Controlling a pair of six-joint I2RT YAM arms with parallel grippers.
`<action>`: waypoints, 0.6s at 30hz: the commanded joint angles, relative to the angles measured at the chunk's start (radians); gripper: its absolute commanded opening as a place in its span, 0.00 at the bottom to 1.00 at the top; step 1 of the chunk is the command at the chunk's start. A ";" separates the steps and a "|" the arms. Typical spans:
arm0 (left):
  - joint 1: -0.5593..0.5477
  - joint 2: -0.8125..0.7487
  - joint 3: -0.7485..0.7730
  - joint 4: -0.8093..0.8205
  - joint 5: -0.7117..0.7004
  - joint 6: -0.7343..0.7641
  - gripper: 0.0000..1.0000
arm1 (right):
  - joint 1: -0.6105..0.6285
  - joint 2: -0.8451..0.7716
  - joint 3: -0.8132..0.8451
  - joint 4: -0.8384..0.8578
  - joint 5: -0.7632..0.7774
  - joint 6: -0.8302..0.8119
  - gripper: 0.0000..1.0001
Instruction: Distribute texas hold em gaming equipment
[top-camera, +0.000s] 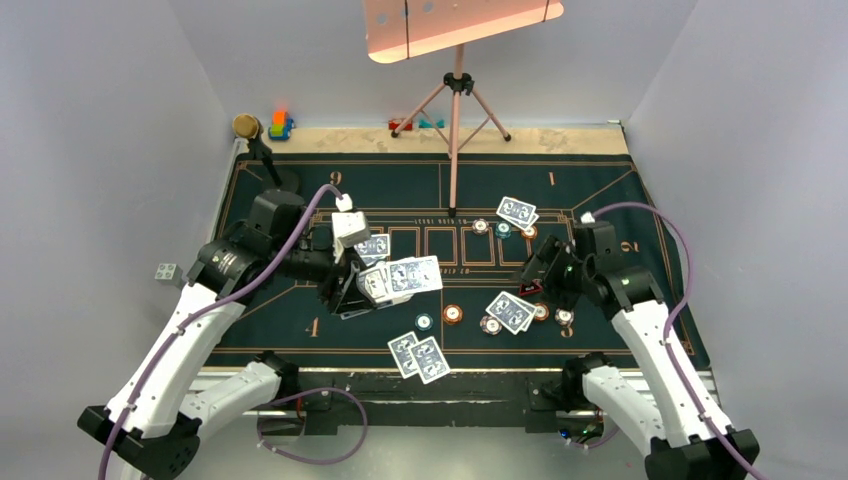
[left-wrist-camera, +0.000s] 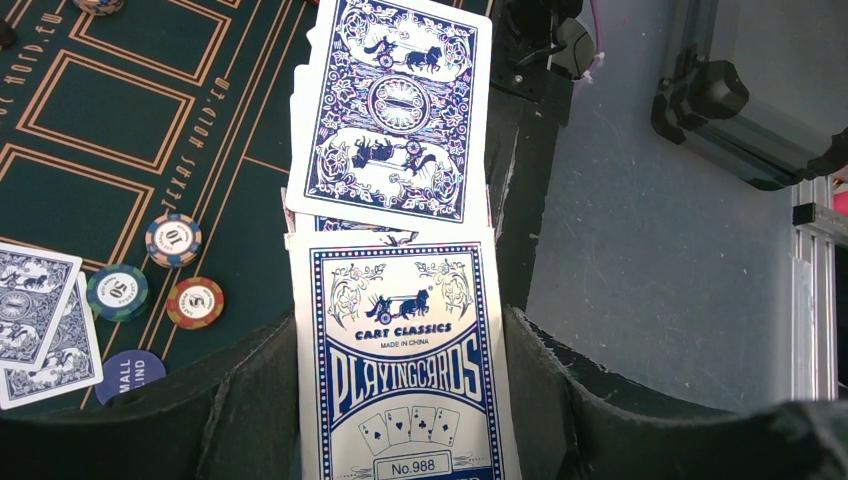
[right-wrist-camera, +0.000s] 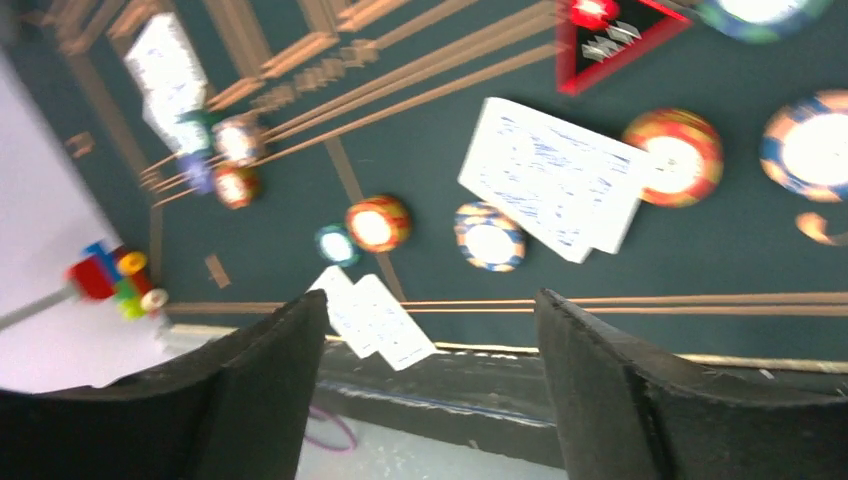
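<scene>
My left gripper (top-camera: 372, 287) is shut on a blue-and-white playing card box (left-wrist-camera: 400, 370), held over the left of the green felt (top-camera: 300, 195). Blue-backed cards (left-wrist-camera: 395, 110) stick out of its top. My right gripper (top-camera: 537, 268) is open and empty; its jaws (right-wrist-camera: 430, 310) hang above the right of the felt. The red-black triangular marker (top-camera: 530, 289) lies just below it and shows in the right wrist view (right-wrist-camera: 610, 35). Card pairs lie at the front (top-camera: 419, 356), right (top-camera: 511, 311), and far (top-camera: 517, 211). An orange chip (top-camera: 454, 314) and a teal chip (top-camera: 425, 322) lie between them.
A pink tripod (top-camera: 457, 120) stands at the felt's far middle. A gold-topped black stand (top-camera: 250, 135) and toy blocks (top-camera: 280, 125) are at the far left. More chips (top-camera: 503, 229) sit by the far card pair. A dark blue disc (left-wrist-camera: 130, 375) lies by three chips (left-wrist-camera: 173, 240).
</scene>
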 joint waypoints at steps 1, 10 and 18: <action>0.005 0.005 0.024 0.045 0.046 -0.014 0.00 | -0.004 0.047 0.156 0.162 -0.239 -0.065 0.83; 0.006 0.026 0.026 0.073 0.060 -0.021 0.00 | 0.125 0.154 0.279 0.546 -0.562 0.045 0.91; 0.005 0.021 0.019 0.048 0.033 0.008 0.00 | 0.388 0.303 0.371 0.623 -0.519 0.044 0.94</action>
